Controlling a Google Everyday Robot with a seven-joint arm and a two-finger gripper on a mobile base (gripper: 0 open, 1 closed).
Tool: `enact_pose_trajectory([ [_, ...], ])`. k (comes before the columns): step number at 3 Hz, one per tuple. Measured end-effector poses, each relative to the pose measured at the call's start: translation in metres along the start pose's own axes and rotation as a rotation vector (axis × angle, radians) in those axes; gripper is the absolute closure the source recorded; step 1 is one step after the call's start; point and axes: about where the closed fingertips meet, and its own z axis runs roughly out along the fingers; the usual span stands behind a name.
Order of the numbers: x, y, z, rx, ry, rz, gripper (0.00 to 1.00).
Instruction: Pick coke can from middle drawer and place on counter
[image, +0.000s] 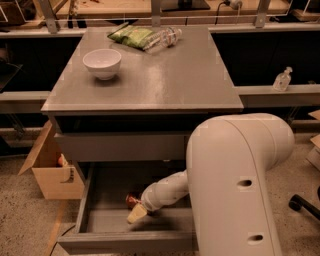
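The step in hand looks like the grasp itself. The hand (137, 213) is down inside the open middle drawer (86, 212), right at the coke can (132, 200), which sits on the drawer floor near the front and shows only as a small red patch just behind the hand's pale tip.

To do this well, the hand should close squarely across the can's body (not its rim), then lift straight up until it clears the drawer's low front wall and the closed drawer above it. Only then should it swing up towards the worktop (165, 85).

Whether the hand is open or already has hold of the can, I cannot tell. The hand itself hides the contact.
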Motion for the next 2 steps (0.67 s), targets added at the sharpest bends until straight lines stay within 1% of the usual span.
enact_pose_trajectory([
  [1,-0.0004,0.0022,0.0124,-0.027,-0.004,-0.015,0.18],
  [2,0.0009,0.0025,0.0165,-0.047,-0.014,-0.016,0.41],
])
